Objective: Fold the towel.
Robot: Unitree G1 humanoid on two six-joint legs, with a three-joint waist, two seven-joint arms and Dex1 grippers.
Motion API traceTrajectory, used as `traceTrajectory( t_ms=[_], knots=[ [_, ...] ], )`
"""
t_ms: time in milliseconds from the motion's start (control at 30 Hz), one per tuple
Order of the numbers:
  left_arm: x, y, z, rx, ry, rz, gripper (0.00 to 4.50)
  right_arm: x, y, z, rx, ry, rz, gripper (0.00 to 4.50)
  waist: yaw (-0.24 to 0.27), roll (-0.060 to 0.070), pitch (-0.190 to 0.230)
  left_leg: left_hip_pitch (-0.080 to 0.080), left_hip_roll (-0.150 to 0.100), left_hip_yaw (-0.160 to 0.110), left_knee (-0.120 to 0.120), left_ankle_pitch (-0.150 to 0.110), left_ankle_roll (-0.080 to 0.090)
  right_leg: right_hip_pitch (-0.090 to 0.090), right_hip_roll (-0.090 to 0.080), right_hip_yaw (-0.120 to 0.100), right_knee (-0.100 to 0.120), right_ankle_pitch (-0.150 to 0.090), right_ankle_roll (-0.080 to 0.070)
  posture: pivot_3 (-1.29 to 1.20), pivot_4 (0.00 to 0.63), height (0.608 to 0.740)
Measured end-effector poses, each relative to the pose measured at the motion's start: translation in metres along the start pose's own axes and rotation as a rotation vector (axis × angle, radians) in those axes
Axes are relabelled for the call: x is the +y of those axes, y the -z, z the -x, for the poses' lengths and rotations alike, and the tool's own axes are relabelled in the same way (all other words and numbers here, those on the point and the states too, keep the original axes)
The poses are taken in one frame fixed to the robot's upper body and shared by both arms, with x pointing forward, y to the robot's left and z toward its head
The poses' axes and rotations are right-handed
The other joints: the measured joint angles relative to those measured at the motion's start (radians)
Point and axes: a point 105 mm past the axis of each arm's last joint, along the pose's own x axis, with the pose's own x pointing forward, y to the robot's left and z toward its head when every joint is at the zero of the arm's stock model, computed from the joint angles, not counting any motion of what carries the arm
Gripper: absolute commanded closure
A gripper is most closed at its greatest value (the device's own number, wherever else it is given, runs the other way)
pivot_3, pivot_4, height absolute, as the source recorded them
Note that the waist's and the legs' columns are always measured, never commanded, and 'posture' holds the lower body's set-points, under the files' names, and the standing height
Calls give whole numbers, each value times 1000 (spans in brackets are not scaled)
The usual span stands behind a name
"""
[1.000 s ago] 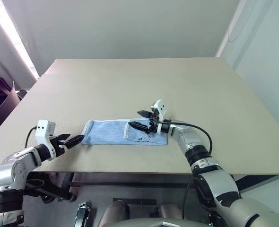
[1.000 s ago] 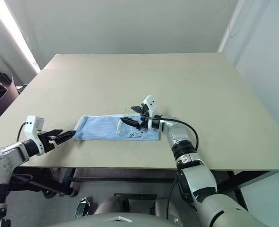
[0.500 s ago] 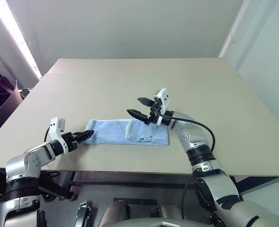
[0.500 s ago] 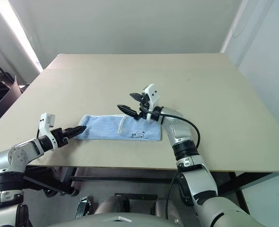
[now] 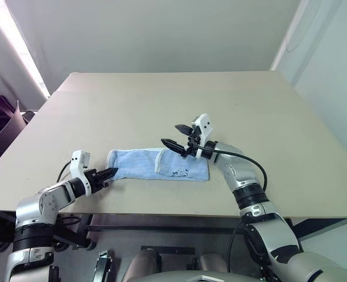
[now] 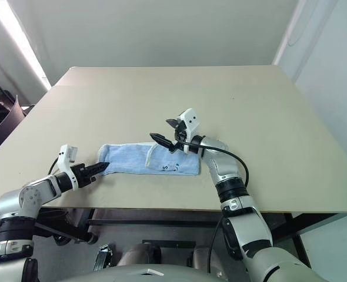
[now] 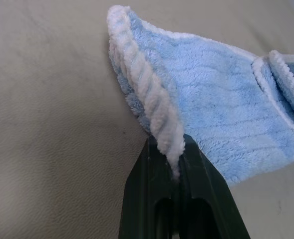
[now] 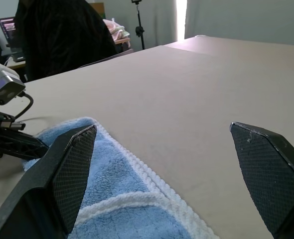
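The towel (image 5: 157,165), light blue terry with white stitched edging, lies as a long narrow strip on the beige table (image 5: 173,106), close to the near edge. Its long axis runs across the table from the robot's left to its right, roughly parallel to that edge. A flap with white edging is folded over around the middle of the strip, and small dark embroidered marks show on the right half; they are too small to read.

The left gripper (image 5: 110,173) sits at the towel's left end, its two black fingers (image 7: 152,199) pressed together on the white corded edge, pinching that corner, which is raised slightly off the table. In the left wrist view the pinched edging disappears between the fingers, so how deep the grip goes cannot be told.

The right gripper (image 5: 174,135) hovers above the middle of the towel, clear of the cloth, its fingers (image 8: 70,172) spread wide apart and pointing toward the robot's left.

In the right wrist view the towel is cut off at the picture's lower edge, and a dark shape beyond the table's far side is hard to make out.
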Motion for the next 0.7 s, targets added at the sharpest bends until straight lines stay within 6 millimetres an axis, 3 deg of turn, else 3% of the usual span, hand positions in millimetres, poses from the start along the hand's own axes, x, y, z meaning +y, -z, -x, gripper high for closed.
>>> traceTrajectory(
  t_ms=[167,300,400,533,700],
  knots=[
    [14,-10,11,-17,-64,-4,4453,11,-12,6,-60,-69,-47,0,-4,0,0,0,1,0,-1,0,0,-2,1,0,0,0,0,0,0,740],
    [35,-34,47,-57,-171,-34,4453,14,-22,19,-90,-105,-66,0,-8,-1,0,-1,1,0,-5,0,0,-3,0,1,-1,0,-1,0,0,740],
    [44,-56,76,-97,-230,-67,4453,4,-21,27,-82,-60,-65,0,-4,-1,0,-1,1,0,-8,1,-1,-4,0,1,-4,-1,-1,0,0,740],
    [24,-75,83,-119,-165,-119,4453,-6,-19,32,-78,1,-75,0,5,-1,0,-1,0,0,-10,1,-1,-4,-1,1,-5,-1,-1,0,0,740],
    [-36,-95,54,-105,51,-248,4453,-14,-10,37,-53,61,-82,0,7,-2,1,-2,0,1,-10,1,-1,-4,-1,1,-6,-1,-1,0,0,740]
  ],
)
